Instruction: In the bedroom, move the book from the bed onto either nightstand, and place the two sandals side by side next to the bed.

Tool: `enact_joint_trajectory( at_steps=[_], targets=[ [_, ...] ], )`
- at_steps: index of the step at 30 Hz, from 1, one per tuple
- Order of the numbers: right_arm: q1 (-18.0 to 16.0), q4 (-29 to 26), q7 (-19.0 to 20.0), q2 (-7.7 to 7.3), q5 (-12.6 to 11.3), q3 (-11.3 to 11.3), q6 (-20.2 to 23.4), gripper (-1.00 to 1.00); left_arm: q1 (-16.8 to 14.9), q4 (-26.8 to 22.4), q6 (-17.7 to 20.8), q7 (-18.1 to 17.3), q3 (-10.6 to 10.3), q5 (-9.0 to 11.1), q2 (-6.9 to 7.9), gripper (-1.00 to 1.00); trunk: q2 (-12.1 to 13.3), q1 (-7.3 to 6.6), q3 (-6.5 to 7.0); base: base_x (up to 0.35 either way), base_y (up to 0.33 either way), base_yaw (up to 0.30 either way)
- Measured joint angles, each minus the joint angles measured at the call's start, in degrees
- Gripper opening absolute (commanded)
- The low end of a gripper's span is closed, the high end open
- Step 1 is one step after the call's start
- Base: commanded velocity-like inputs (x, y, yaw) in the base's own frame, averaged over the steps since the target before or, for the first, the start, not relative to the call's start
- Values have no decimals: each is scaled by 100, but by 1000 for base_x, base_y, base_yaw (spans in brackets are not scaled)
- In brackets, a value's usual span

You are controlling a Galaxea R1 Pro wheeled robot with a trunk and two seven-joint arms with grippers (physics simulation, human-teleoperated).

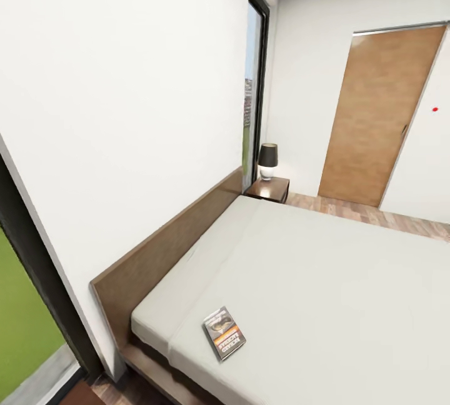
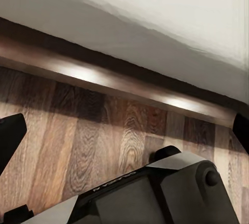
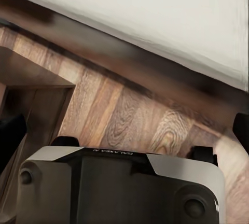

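Book (image 1: 224, 332) is lying flat near the bed's (image 1: 325, 292) headboard-side corner; nightstand (image 1: 269, 189) is standing beyond the far corner; both grippers' fingers are sitting spread open over floor (image 2: 104, 130)

The head camera looked from above, across the bed (image 1: 325, 280) toward the far corner, where the nightstand (image 1: 269, 189) and a wooden door (image 1: 378, 117) stood. Both wrist cameras were low and close, facing down at the plank floor (image 2: 104, 136) and the bed's dark frame (image 2: 119, 81) below the mattress edge. All three views shared the bed.
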Motion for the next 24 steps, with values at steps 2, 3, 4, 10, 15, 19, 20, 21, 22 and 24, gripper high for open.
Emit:
enact_joint_trajectory(
  at_steps=[2,3,4,10,15,19,20,21,22,24],
  targets=[
    [2,0,0,0,0,0,0,100,-1,0,0,0,0,0,0,100,0,0,4,0,0,-267],
    [1,0,1,0,0,0,0,100,-1,0,0,0,0,0,0,100,0,0,6,0,0,-267],
    [0,0,2,0,-1,0,0,100,-2,0,0,0,0,0,0,100,-1,0,9,0,0,-267],
    [-2,0,3,0,0,0,0,100,1,0,0,0,0,0,0,100,-2,0,21,0,0,-267],
    [-2,0,4,0,0,0,0,100,0,0,0,0,0,0,0,100,-3,0,32,0,0,-265],
    [0,0,4,0,0,0,0,100,0,0,0,0,0,0,0,100,-3,1,41,0,0,-265],
    [0,0,2,0,0,0,0,100,1,0,0,0,0,0,0,100,-4,1,43,0,0,-265],
    [-1,0,3,0,0,0,0,100,0,0,0,0,0,0,0,100,-4,1,45,0,0,-265],
    [-1,0,3,0,0,0,0,100,-1,0,0,-1,0,0,0,100,-4,1,47,0,0,-265],
    [-2,0,3,0,0,0,0,100,-2,0,0,-1,0,0,0,100,-4,1,52,0,0,-265]
  ],
)
